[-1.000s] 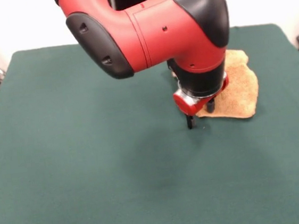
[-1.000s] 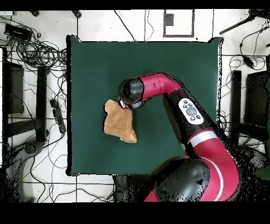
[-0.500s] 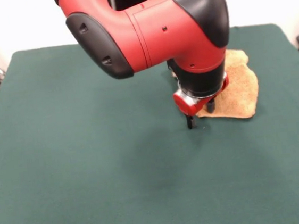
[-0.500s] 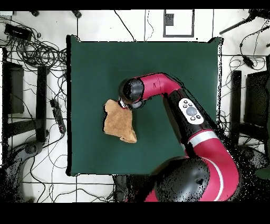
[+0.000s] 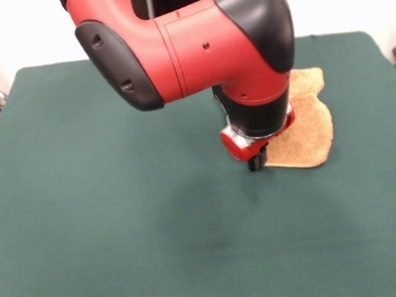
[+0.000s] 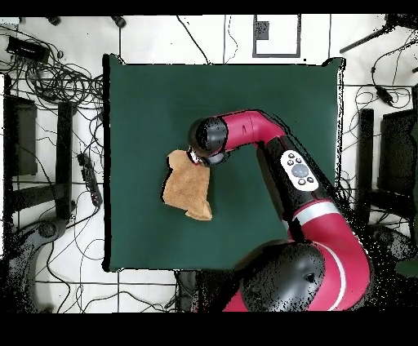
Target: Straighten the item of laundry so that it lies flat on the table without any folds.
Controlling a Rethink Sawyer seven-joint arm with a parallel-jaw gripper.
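In the front view, the lower half of the frame shows only bare table (image 5: 124, 255) surface. Just above centre, the gripper (image 5: 257, 162) points down at the near left corner of the towel (image 5: 308, 126); its tips meet the cloth edge, with the jaws apparently closed on that corner. The towel lies right of centre, extending toward the upper right, its outline uneven. In the overhead view, the towel (image 6: 186, 189) sits left of centre, with the gripper (image 6: 196, 157) at its upper corner.

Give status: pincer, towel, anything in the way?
Pincer low at towel's near-left corner, grip state unclear. Towel still rumpled, not flat. Table otherwise unobstructed.
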